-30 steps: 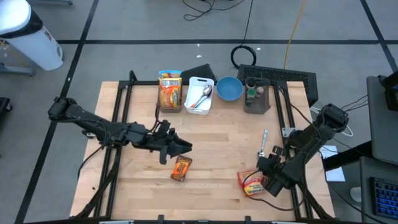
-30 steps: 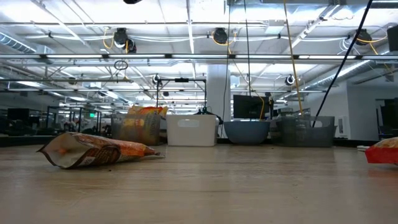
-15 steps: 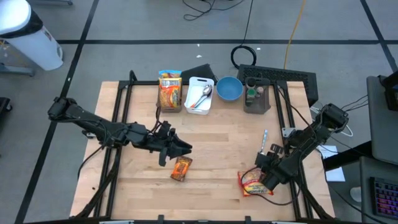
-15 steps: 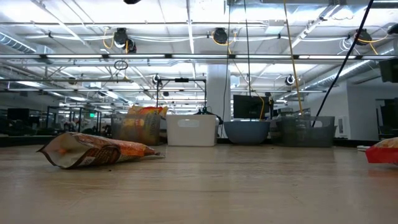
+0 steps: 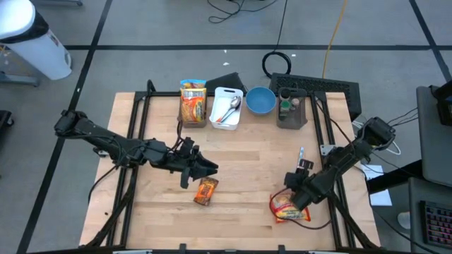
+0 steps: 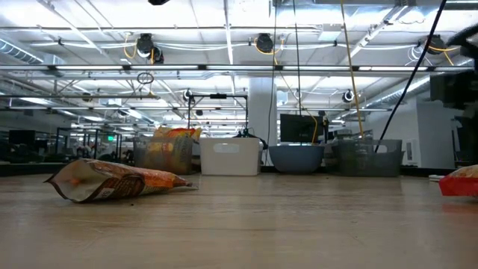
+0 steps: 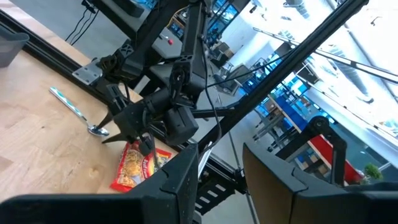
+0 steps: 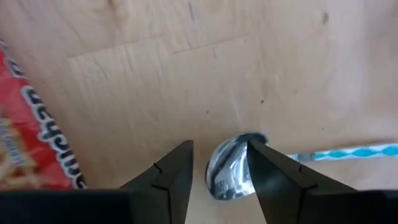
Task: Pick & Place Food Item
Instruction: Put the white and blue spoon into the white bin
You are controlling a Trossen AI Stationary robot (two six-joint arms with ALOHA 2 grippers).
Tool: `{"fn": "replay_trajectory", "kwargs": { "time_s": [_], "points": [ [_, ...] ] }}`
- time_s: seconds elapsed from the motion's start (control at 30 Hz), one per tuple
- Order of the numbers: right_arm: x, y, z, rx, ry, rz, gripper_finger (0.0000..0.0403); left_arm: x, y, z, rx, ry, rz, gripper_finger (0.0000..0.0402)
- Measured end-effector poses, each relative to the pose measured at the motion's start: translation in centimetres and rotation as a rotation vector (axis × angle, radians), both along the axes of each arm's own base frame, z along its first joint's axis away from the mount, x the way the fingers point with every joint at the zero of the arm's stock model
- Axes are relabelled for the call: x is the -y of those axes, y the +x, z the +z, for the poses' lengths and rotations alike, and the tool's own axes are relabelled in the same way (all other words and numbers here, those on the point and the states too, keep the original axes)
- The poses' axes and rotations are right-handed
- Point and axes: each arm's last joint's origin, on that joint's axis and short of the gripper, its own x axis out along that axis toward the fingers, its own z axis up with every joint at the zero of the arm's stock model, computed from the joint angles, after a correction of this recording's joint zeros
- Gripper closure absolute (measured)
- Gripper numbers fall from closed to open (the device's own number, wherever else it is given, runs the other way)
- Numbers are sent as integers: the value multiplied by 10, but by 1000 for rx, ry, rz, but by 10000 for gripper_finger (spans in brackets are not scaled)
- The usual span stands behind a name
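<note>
The right gripper (image 5: 293, 192) hangs with its 2 fingers apart and empty, near the table's (image 5: 247, 155) front right corner, probably lining up a pick. It is just beside the red snack packet (image 5: 288, 209) and over the spoon's bowl (image 8: 233, 165). The left gripper (image 5: 208, 168) waits open above the orange snack pouch (image 5: 205, 190).

Back row, left to right — snack bag (image 5: 193, 103), tray (image 5: 227, 107), bowl (image 5: 260, 100), basket (image 5: 292, 109). Mid-table a pouch (image 5: 205, 190) lies just by my left gripper (image 5: 209, 168). Right side — spoon (image 5: 299, 161) behind a noodle pack (image 5: 288, 209), my right gripper (image 5: 292, 187) btwn them.
</note>
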Motion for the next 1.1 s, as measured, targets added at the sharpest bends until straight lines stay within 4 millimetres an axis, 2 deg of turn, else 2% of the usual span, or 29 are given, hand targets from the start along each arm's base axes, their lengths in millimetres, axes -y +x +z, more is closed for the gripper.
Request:
{"fn": "replay_trajectory", "kwargs": {
  "time_s": [0.37, 0.5, 0.67, 0.73, 0.93, 1.1],
  "points": [
    [9, -7, -12, -49, 17, -30, 267, 0, 0, 0, -3, -16, 0, 268],
    [12, -11, -16, -68, 19, -57, 301, 0, 0, 0, -3, -16, 0, 268],
    [15, -16, -22, -96, 36, -84, 370, 0, 0, 0, -3, -17, 1, 268],
    [16, -17, -22, -96, 20, -82, 389, 0, 0, 0, -3, -18, 1, 268],
    [17, -18, -19, -77, 17, -120, 391, -2, 0, 0, -3, -18, 8, 268],
    [17, -16, -5, -7, 45, -130, 397, -8, 2, 0, -3, -15, 30, 268]
  ]
}}
